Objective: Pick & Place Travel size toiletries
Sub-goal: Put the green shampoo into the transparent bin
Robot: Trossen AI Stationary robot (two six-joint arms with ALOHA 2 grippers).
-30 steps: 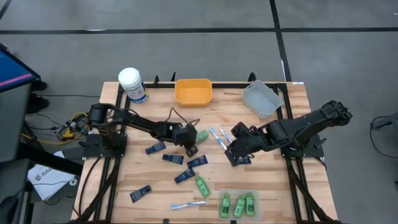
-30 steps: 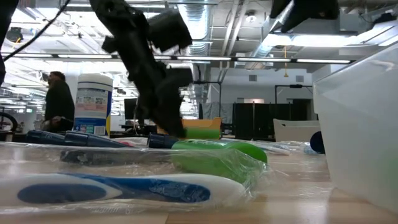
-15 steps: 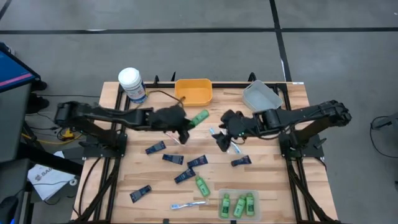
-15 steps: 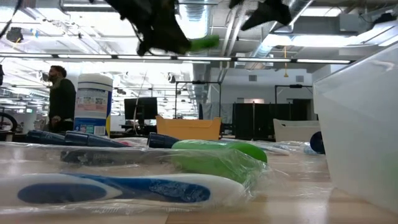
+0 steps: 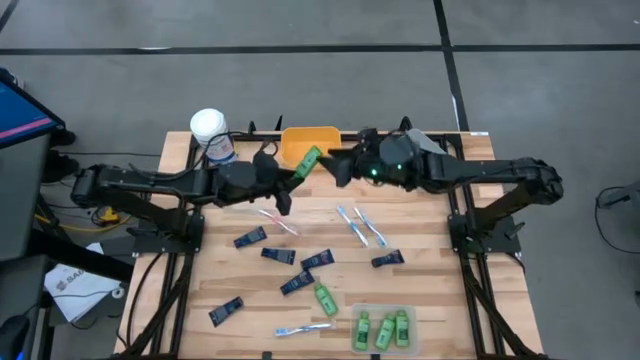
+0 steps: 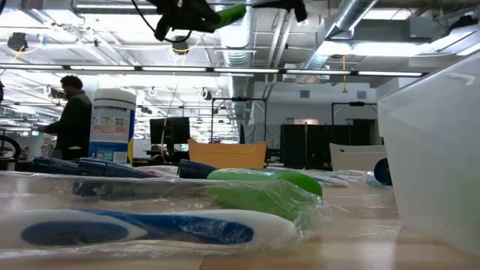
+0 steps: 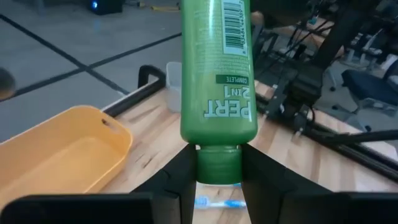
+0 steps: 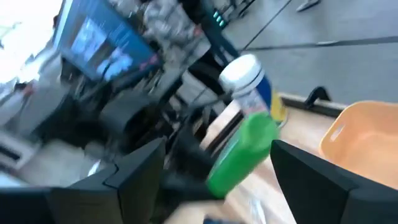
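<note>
Nearest, loose toiletries litter the tabletop [image 5: 440,300]. Farther back, the left tool [image 5: 292,178] pinches a green bottle [image 5: 308,161] by its cap, raised beside the orange bin [image 5: 310,148]; the right tool [image 5: 343,163] gapes wide, seemingly to receive it.

hidden: green bottle [image 7: 217,68] cap, between jaws | blurred: canister [image 8: 247,78] (label unreadable)

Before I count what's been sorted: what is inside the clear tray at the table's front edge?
Three green bottles lie side by side in the clear tray. Anything under them is covered.
</note>
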